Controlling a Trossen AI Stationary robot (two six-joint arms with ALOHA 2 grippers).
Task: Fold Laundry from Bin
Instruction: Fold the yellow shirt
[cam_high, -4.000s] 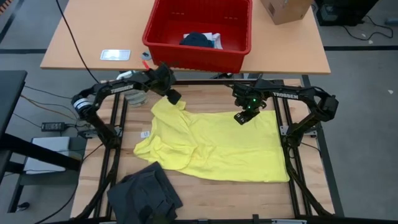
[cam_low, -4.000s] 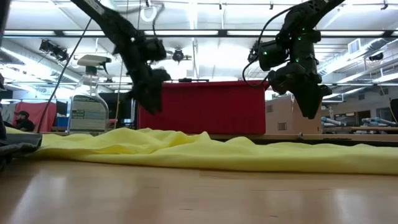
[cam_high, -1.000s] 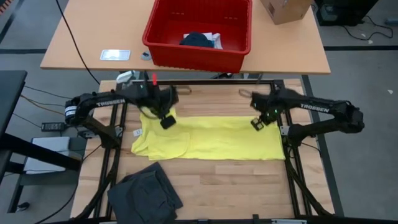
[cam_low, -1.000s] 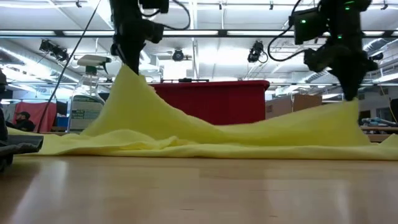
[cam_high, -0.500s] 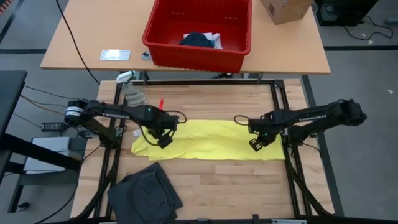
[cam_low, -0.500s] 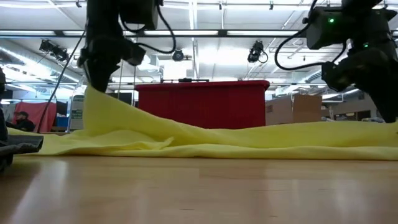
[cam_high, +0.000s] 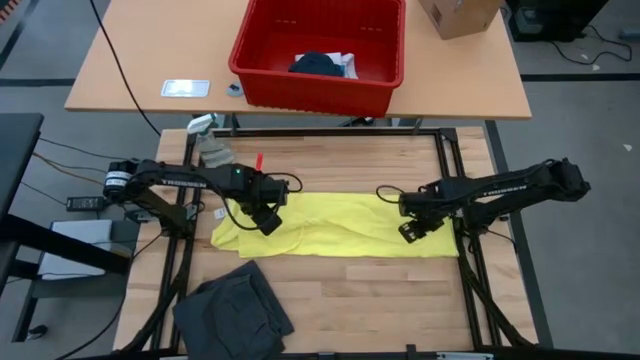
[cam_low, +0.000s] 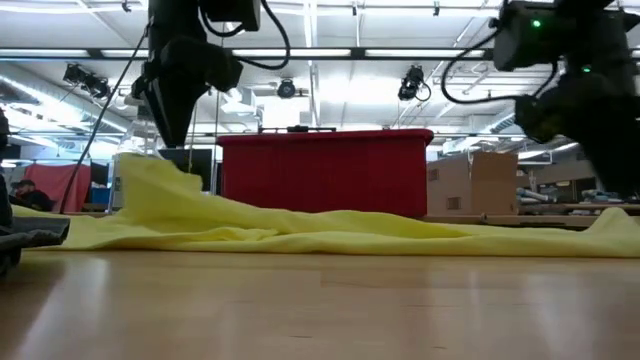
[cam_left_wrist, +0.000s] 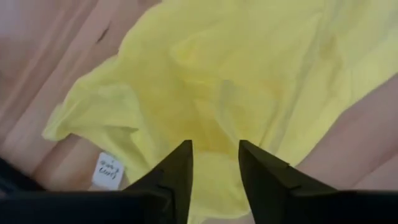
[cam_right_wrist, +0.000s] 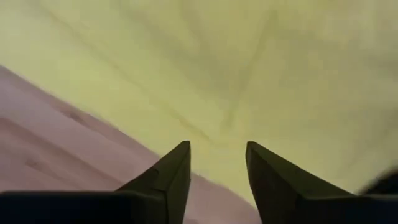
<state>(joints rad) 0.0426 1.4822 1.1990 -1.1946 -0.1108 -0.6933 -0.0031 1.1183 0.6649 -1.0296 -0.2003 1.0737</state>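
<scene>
One bright yellow garment (cam_high: 335, 225) lies folded into a long band across the middle of the wooden work table (cam_high: 340, 300), running left to right. Two grippers hang over it, one at each end. The left gripper (cam_high: 268, 222) is above the band's left end, its fingers (cam_left_wrist: 177, 171) parted with nothing between them, the yellow cloth lying loose just beneath. The right gripper (cam_high: 410, 230) is above the band's right end, near the cloth's near edge; its fingers (cam_right_wrist: 171, 171) also stand apart and empty, so the cloth is let go on both sides.

One dark grey garment (cam_high: 232, 310) lies folded at the near left corner of the work table, its far corner almost touching the yellow one. One red bin (cam_high: 320, 55) stands on the far table (cam_high: 150, 60), holding one dark piece of cloth (cam_high: 317, 64) and one white piece (cam_high: 347, 64) beside it. One brown cardboard box (cam_high: 458, 15) stands to the bin's right. One small white tag (cam_left_wrist: 107, 169) lies on the wood just beside the yellow garment's left end.
</scene>
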